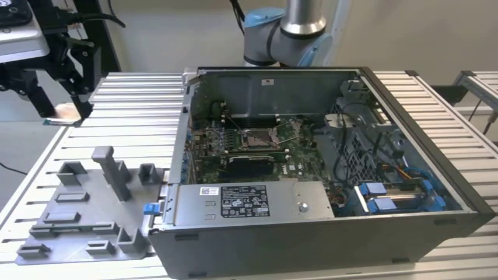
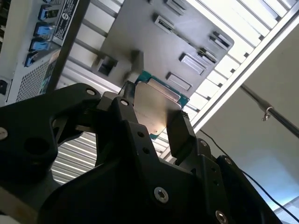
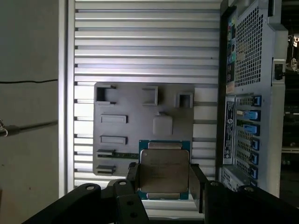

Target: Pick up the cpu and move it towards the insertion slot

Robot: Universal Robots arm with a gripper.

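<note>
The cpu (image 3: pixel 164 169) is a flat square chip with a silvery face and a teal edge, held between the two black fingers of my gripper (image 3: pixel 164 179), which is shut on it. The second wrist view shows the same grip, cpu (image 2: pixel 156 105) in gripper (image 2: pixel 153 115). In the exterior view the gripper (image 1: pixel 56 108) hangs with the cpu (image 1: pixel 60 121) above the table's far corner at the exterior view's left, well apart from the case. The insertion slot (image 1: pixel 257 137), a shiny square socket with wire levers, lies on the board inside the open case.
The grey fixture plate (image 1: pixel 78 224) with raised blocks lies on the slatted table (image 1: pixel 132 99), below the gripper in both wrist views. The open computer case (image 1: pixel 424 125) has tall walls, a silver power-supply box (image 1: pixel 249 201) and blue-tabbed drive caddies. The arm's base (image 1: pixel 280 35) stands behind the case.
</note>
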